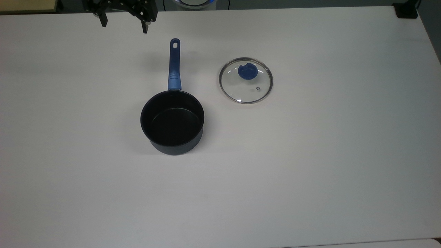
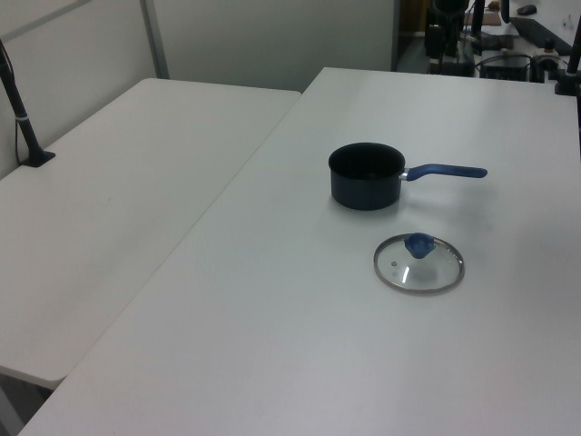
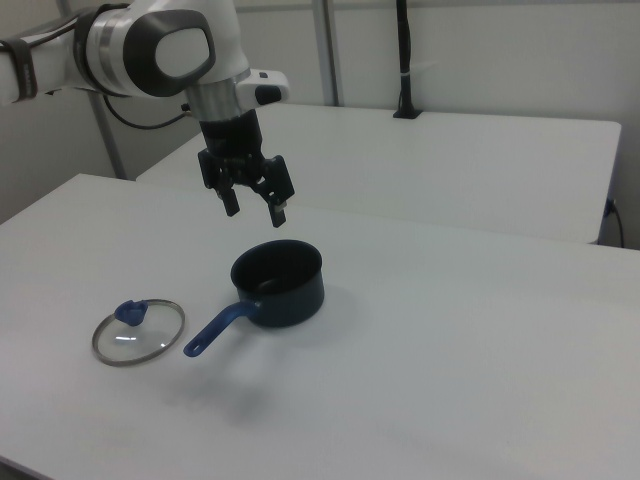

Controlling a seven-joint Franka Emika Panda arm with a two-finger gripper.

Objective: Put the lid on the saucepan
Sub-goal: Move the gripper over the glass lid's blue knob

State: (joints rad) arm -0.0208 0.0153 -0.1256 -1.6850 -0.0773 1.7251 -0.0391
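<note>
On a white table [image 1: 310, 172] with wide bare room toward six o'clock in the top view, the saucepan [image 1: 172, 122] sits uncovered, handle pointing to twelve. The lid [image 1: 246, 80] lies flat at its two o'clock, apart. The gripper [image 3: 254, 206] hangs above, fingers spread, holding nothing.

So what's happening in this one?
A robot arm's gripper hangs open and empty in the air above a white table. A dark saucepan sits uncovered, its blue handle pointing to the top view's upper edge. Its glass lid lies flat on the table, apart from the saucepan. Nothing is being touched.
</note>
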